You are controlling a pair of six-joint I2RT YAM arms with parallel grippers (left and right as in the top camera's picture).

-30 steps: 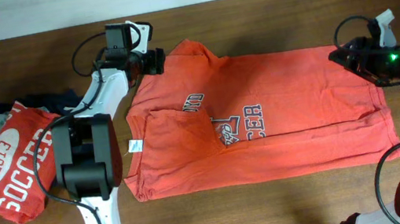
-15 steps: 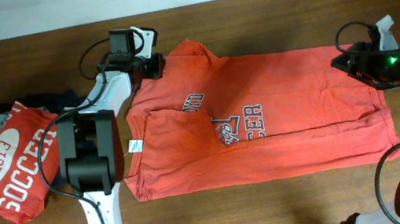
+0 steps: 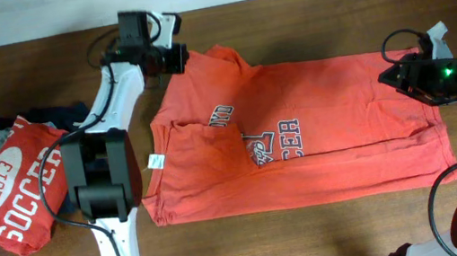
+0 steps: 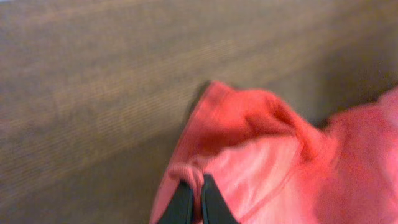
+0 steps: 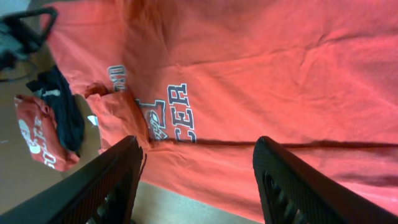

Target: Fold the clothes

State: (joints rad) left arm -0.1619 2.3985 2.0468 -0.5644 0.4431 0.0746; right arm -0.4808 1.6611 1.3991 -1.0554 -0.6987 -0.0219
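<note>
Your orange-red T-shirt [image 3: 320, 132] lies spread flat on table [image 3: 318, 242], chest print partly covered by fold, "CER" readable. Your left gripper [image 4: 191, 204] pinched tight on its sleeve edge. Your right gripper [image 5: 199, 186] is partly open, empty, above shirt's opposite end. Folded red shirt [image 3: 20, 191] reads "2013 SOCCER".

We see an orange-red short-sleeved T-shirt [image 3: 343, 102] with dark navy chest lettering [image 3: 280, 138] and a small white tag [image 3: 154, 164], a folded red shirt [image 3: 24, 190] printed in white, a folded dark navy garment [image 3: 61, 111], and a brown wood-grain table [image 3: 317, 233].
</note>
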